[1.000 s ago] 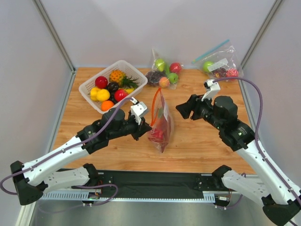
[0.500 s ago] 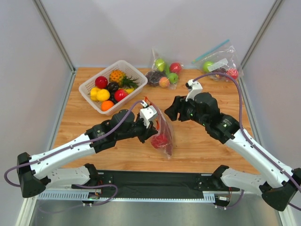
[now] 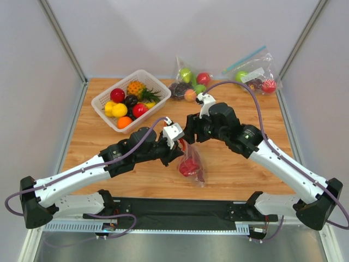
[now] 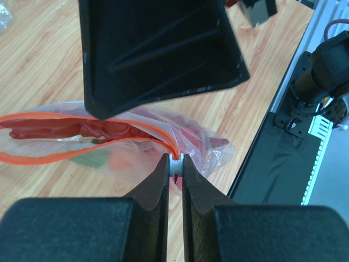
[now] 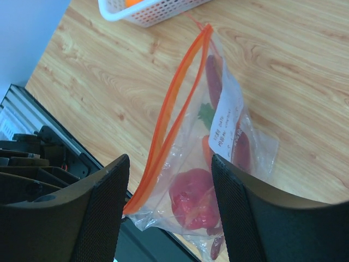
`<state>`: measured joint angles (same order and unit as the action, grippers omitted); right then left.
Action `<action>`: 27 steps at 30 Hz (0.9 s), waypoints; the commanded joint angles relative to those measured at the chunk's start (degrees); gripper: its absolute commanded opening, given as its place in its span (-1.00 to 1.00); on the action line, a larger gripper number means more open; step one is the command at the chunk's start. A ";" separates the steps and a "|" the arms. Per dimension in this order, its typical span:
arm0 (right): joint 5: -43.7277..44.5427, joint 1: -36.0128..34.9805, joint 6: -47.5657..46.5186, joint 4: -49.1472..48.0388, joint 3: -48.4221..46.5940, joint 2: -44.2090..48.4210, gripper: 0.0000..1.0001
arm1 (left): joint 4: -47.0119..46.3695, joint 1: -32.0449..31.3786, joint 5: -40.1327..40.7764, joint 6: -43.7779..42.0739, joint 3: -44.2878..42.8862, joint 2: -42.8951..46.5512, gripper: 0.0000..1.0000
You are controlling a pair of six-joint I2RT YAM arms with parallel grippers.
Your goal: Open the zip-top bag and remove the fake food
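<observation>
Fruit (image 3: 120,109) fills the white basket (image 3: 157,82) at upper left; a clear fruit bag (image 3: 188,82) and a blue-zipped bag (image 3: 253,73) sit along the top edge. At centre the zip-top bag (image 3: 192,162) hangs, apparently off the table (image 3: 87,136), its orange zip end pinched by the left gripper (image 4: 175,166). The right gripper (image 5: 169,158), fingers wide apart, masks its mouth from above; fake food (image 5: 192,204) lies inside.

Wooden table (image 3: 240,169) bearing white basket (image 3: 101,102), clear fruit bag (image 3: 188,82), blue-zip bag (image 3: 256,73)
</observation>
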<state>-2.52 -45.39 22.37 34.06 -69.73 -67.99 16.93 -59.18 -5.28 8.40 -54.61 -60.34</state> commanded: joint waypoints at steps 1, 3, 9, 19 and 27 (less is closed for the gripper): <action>-5.12 -0.41 -2.24 1.44 -3.04 -1.09 0.28 | -0.93 -0.41 -0.08 -1.28 -2.08 0.31 -1.00; -5.82 -0.41 -2.94 2.23 -4.00 -2.15 0.28 | -0.76 -0.59 0.00 -1.55 -1.99 0.39 -1.00; -6.79 -0.67 -4.00 4.17 -4.62 -4.96 0.27 | -0.23 -0.94 0.09 -2.34 -2.52 0.22 -1.00; -3.10 -0.84 -5.58 5.84 -5.50 -8.04 0.04 | 0.91 -2.78 0.45 -4.18 -3.75 -1.01 -1.00; -4.06 -0.93 -6.46 5.75 -4.97 -8.57 -0.99 | 0.91 -3.75 1.41 -4.63 -4.01 -1.27 -1.00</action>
<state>-6.83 -46.13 17.02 39.88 -72.82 -76.05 18.65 -62.41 -4.40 5.08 -55.90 -61.76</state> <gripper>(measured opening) 0.047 0.138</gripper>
